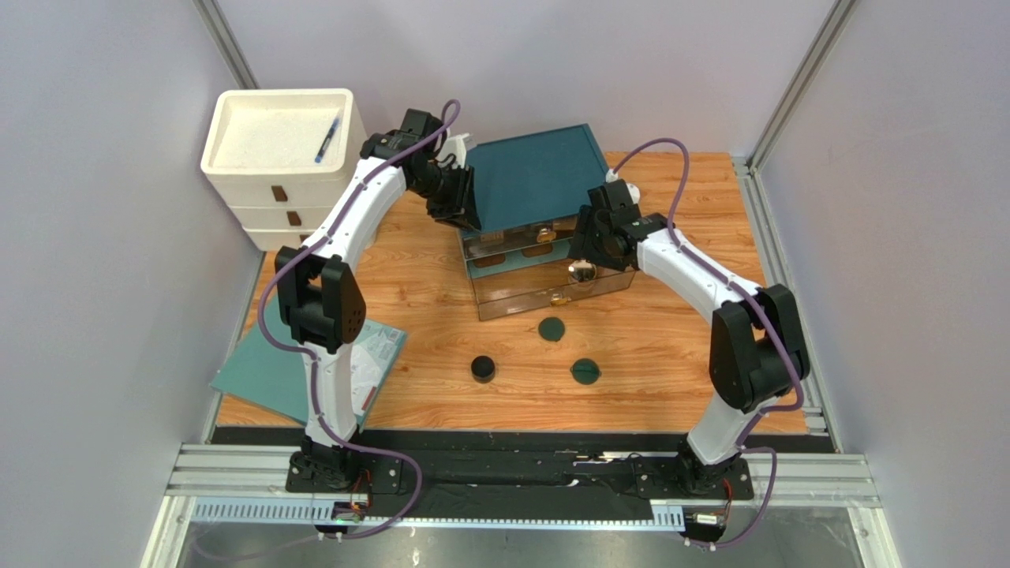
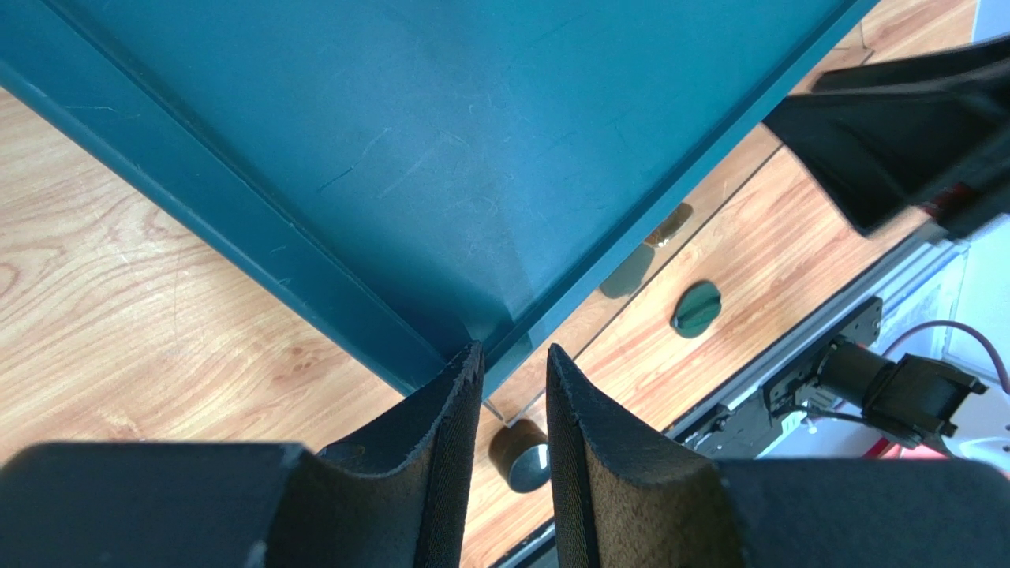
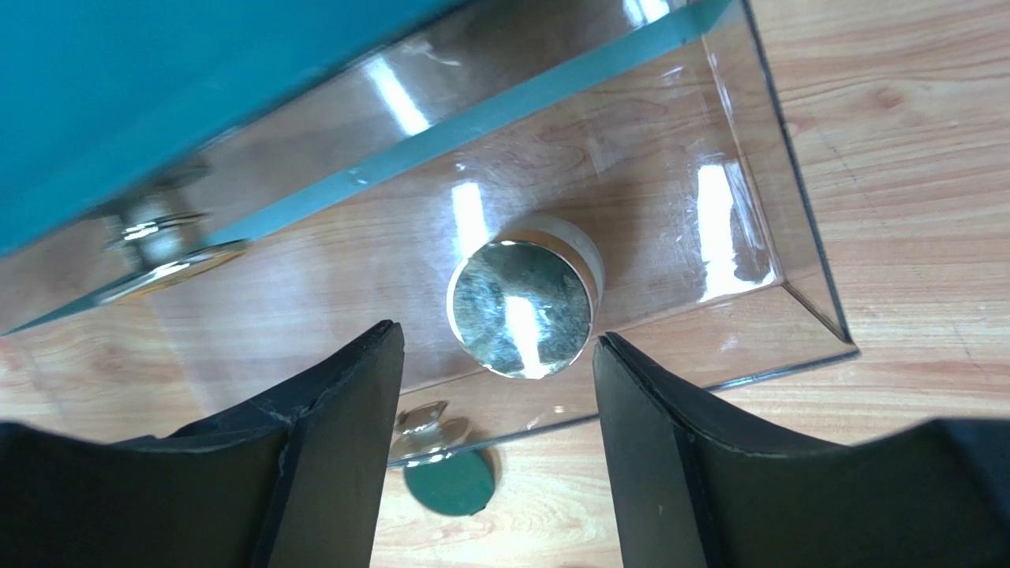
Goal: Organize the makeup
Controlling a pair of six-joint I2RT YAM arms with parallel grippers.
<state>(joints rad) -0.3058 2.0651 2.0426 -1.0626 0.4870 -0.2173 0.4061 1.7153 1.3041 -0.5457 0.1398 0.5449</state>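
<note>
From where I stand, the right gripper (image 3: 498, 343) hangs over the clear box (image 3: 782, 237) with its jaws spread wide and nothing held between them. Directly beneath the gap, the gold-rimmed compact (image 3: 522, 305) stands upright on the floor of the box. It has a sliver of space on either side and touches neither finger. Just back toward the wrist from those fingertips, outside the front wall of the box, a dark green disc (image 3: 448, 483) lies flat on the table (image 1: 664, 343).

The left gripper (image 2: 513, 355) is drawn nearly closed. Its two fingertips (image 2: 456, 402) hold nothing at the near corner of the teal lid (image 2: 415, 154), which lies level above the box.

Well apart from both grippers, toward the arm bases, the black round jar (image 1: 483, 369) and a second green disc (image 1: 585, 372) sit out on the wood. A gold drawer knob shows under the lid to the left of the right gripper's fingers.
</note>
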